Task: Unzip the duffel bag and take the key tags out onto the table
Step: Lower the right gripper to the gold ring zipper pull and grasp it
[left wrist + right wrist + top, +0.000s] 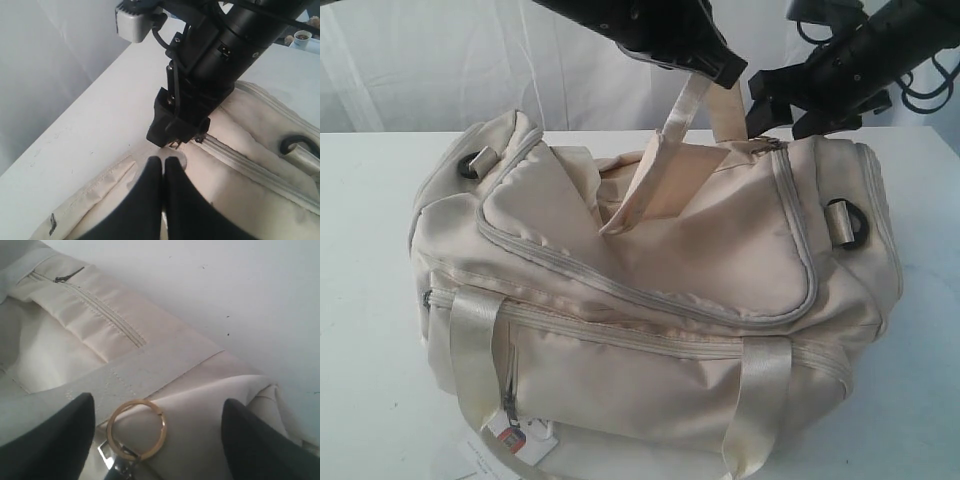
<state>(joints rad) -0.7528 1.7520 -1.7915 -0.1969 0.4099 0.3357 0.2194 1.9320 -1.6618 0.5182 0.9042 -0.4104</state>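
The cream duffel bag (650, 330) stands on the white table (370, 400). My left gripper (723, 72) is shut on one of its webbing handles (682, 110) and holds it lifted above the bag's top; in the left wrist view the left gripper (163, 161) has its fingers pressed together. My right gripper (783, 122) hangs open just over the far end of the top zipper (790, 200). A gold metal ring (137, 401) on a clasp lies on the fabric between the right gripper's (157, 407) spread fingers. The key tags are out of view.
A paper hangtag (510, 440) hangs at the bag's front. Black strap rings (850, 225) sit at the bag's ends. A zipped side pocket (107, 315) shows beside bare table. A cup (302, 36) stands far off.
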